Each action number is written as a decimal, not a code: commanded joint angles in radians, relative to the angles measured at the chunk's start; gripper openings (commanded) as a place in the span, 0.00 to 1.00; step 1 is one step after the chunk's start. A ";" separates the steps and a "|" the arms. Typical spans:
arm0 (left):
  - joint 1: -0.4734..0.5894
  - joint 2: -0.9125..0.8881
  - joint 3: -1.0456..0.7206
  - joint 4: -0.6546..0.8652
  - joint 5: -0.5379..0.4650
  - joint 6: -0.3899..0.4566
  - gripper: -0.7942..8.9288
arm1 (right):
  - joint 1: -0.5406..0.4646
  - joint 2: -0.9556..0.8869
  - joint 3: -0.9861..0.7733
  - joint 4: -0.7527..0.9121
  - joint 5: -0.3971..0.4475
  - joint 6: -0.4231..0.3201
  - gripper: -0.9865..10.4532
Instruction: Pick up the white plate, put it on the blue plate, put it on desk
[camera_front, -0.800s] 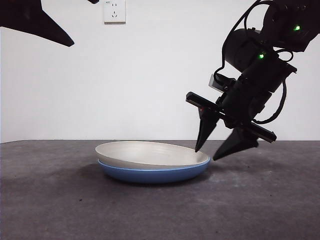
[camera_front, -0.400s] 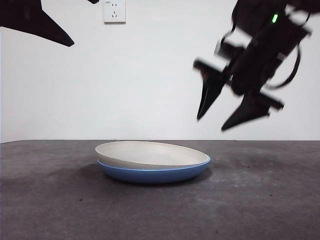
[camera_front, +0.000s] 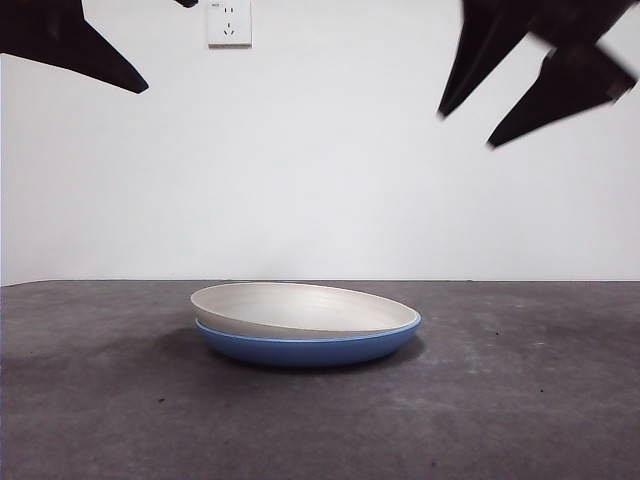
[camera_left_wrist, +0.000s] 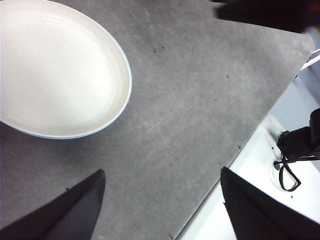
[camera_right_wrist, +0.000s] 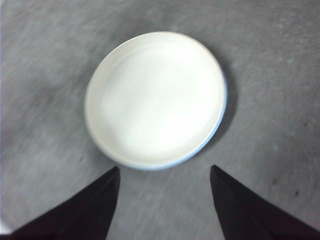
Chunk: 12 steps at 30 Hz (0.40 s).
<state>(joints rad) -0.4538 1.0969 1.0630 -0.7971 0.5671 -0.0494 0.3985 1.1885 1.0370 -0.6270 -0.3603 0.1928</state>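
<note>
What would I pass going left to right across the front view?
Left gripper at the top corner → wall socket → white plate nested in the blue plate on the desk → right gripper, open, high up.

blue plate (camera_front: 305, 347) mostly hidden under white plate (camera_front: 300, 309), right gripper (camera_front: 465, 128) blurred, cut off above
</note>
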 joint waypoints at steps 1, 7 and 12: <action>-0.005 0.007 0.011 0.005 0.003 0.012 0.47 | 0.005 -0.055 0.019 -0.082 -0.034 -0.067 0.34; -0.005 0.007 0.011 0.005 0.003 0.012 0.47 | 0.005 -0.169 0.019 -0.245 -0.095 -0.111 0.34; -0.005 0.007 0.011 0.005 0.003 0.012 0.47 | 0.005 -0.224 0.018 -0.299 -0.112 -0.131 0.34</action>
<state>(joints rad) -0.4538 1.0969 1.0630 -0.7971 0.5671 -0.0494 0.3985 0.9596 1.0370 -0.9314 -0.4694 0.0818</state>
